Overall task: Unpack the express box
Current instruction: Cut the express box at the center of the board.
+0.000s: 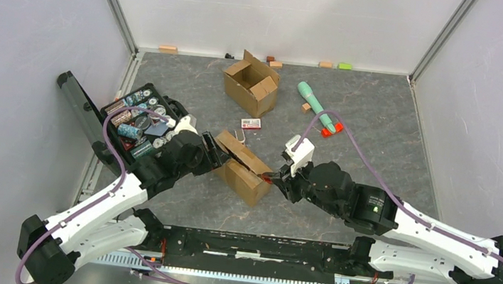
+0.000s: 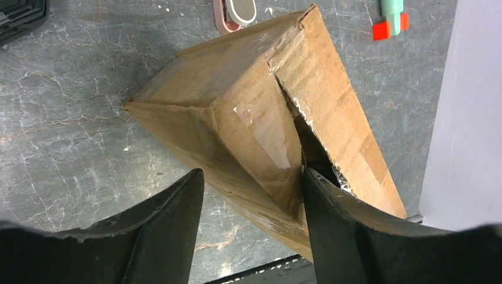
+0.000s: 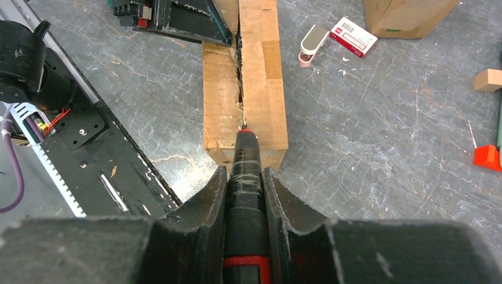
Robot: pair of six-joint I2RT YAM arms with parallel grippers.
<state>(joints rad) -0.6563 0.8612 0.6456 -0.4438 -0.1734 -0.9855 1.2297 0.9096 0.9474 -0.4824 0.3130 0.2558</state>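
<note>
Box (image 1: 242,168) lies mid-table between both arms, long axis running from left gripper (image 2: 251,177) to right gripper (image 3: 245,174). Left gripper: jaws wide, straddling the far end flap, apparently pinching it to steady the box. Right gripper: jaws narrow, clamped on cutter (image 3: 244,148). Top seam (image 3: 240,77) runs straight ahead of the cutter tip, which touches its near end; already split farther along

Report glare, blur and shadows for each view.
Top external: even, diffuse light, sharp throughout, shadows soft. Left wrist: glare on the tape across the box; the left fingers are dark and soft. Right wrist: right fingers blurred near the lens, cutter and box sharp.
</note>
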